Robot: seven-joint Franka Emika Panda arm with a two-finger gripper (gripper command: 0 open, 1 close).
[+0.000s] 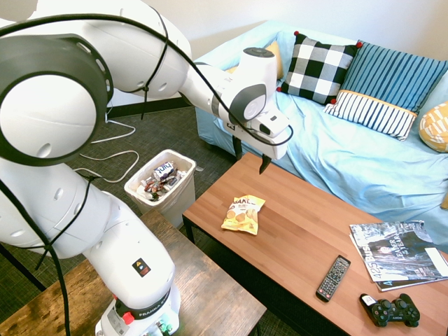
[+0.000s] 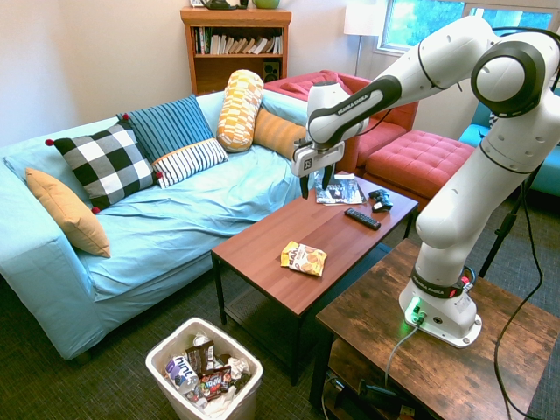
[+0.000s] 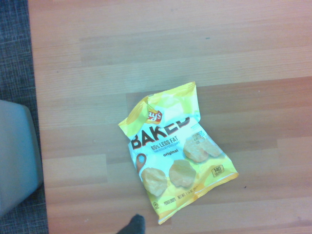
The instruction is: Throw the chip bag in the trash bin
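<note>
The yellow chip bag (image 1: 243,213) (image 2: 303,258) (image 3: 175,151) lies flat on the wooden coffee table (image 1: 308,231) (image 2: 332,227), near the end closest to the trash bin. My gripper (image 1: 250,157) (image 2: 315,182) hangs open well above the table, up and off to the side of the bag, with nothing between its fingers. The white trash bin (image 1: 183,162) (image 2: 166,348) stands on the carpet just past that table end, filled with wrappers. A grey corner of the trash bin (image 3: 14,156) shows in the wrist view.
A remote (image 1: 333,278) (image 2: 361,219), a black game controller (image 1: 390,311) (image 2: 381,200) and magazines (image 1: 399,253) (image 2: 339,188) lie at the table's other end. A light blue sofa (image 1: 350,147) (image 2: 175,210) with cushions runs along the table's long side.
</note>
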